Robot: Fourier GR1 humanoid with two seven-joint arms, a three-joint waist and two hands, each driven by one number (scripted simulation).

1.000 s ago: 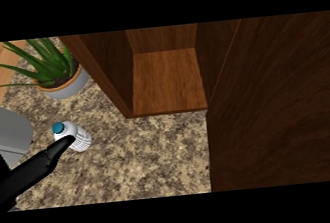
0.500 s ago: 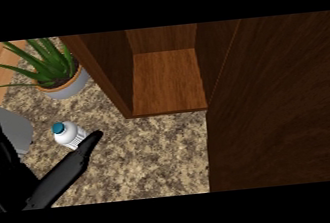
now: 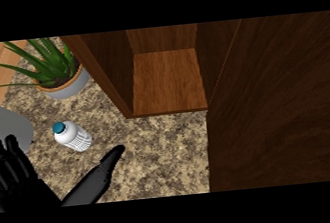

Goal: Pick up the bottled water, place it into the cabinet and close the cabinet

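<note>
At the lower left of the frame one hand [image 3: 11,176] is spread wide, fingers straight, thumb reaching toward centre, holding nothing; which hand it is I cannot tell. Just above the thumb, near but apart, the bottle [image 3: 72,135] stands on the counter [image 3: 157,154], not yet grasped. So nothing seems done: pickup, placing and closing all remain. A plant [image 3: 51,69] sits upper left. The cabinet [image 3: 166,80] at centre is open, its door [image 3: 282,102] filling the right.
</note>
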